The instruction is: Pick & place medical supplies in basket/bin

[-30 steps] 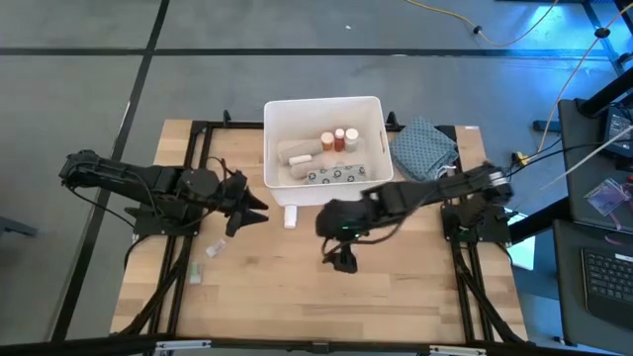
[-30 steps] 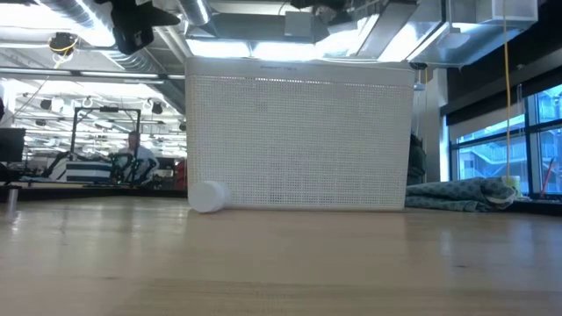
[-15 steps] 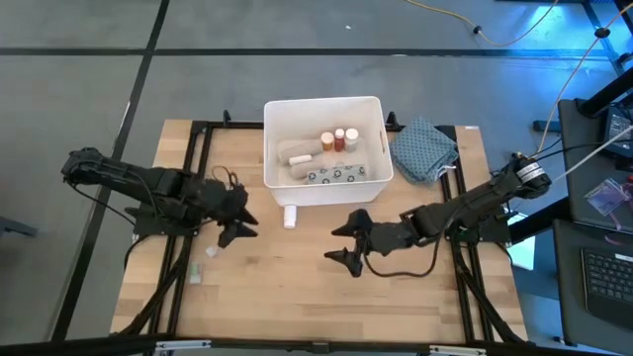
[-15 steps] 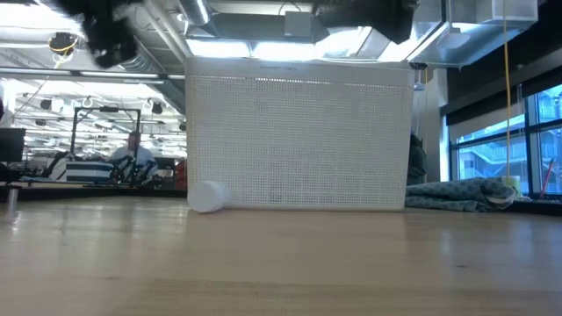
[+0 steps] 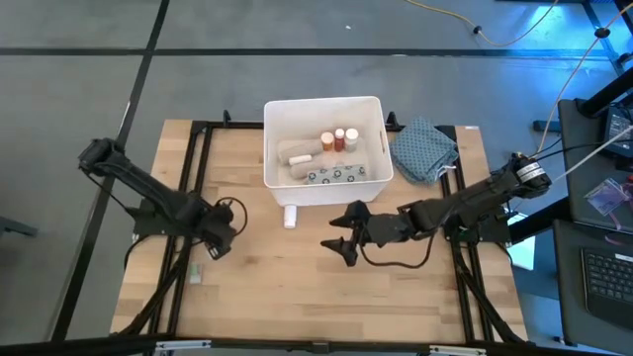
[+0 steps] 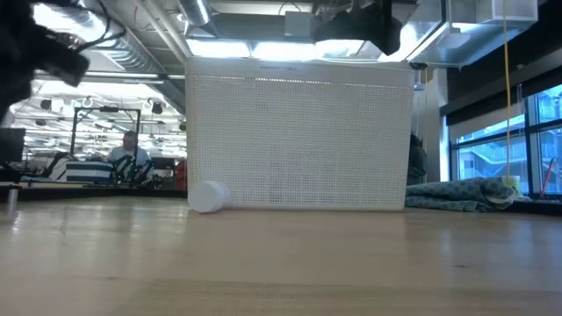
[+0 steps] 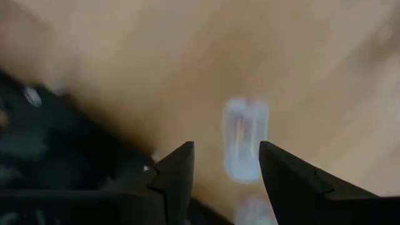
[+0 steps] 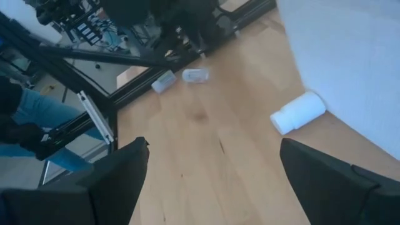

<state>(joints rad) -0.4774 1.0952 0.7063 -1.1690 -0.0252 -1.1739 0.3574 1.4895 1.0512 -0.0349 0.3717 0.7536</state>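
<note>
A white plastic bin (image 5: 373, 173) stands at the far middle of the wooden worktop (image 5: 297, 287), seen from above. Inside it lie three white-capped bottles (one orange, one red, one pale), two beige rolls (image 5: 294, 152), a white roll (image 5: 300, 160) and a flat grey dotted packet (image 5: 336, 175).

One small white bottle (image 5: 290, 216) lies on its side on the worktop just in front of the bin's near wall, toward its left corner; the table-level camera shows it touching or nearly touching the bin's perforated face (image 6: 299, 145). Two small clear vials (image 5: 213, 247) lie near the worktop's left edge, one farther forward (image 5: 196, 276).

The left tool (image 5: 220, 240) hangs low over the left side of the worktop, close to the nearer vial. Its wrist camera shows a clear vial (image 7: 245, 140) lying between the two dark fingers (image 7: 178, 172), jaws apart and gripping nothing.

The right tool (image 5: 345, 234) reaches in from the right, over the middle of the worktop in front of the bin, fingers spread wide and empty; the white bottle (image 8: 298, 113) lies ahead of it.

A blue-grey patterned cloth (image 5: 425, 150) sits bunched to the right of the bin. A person (image 6: 130, 154) is visible in the room beyond.
</note>
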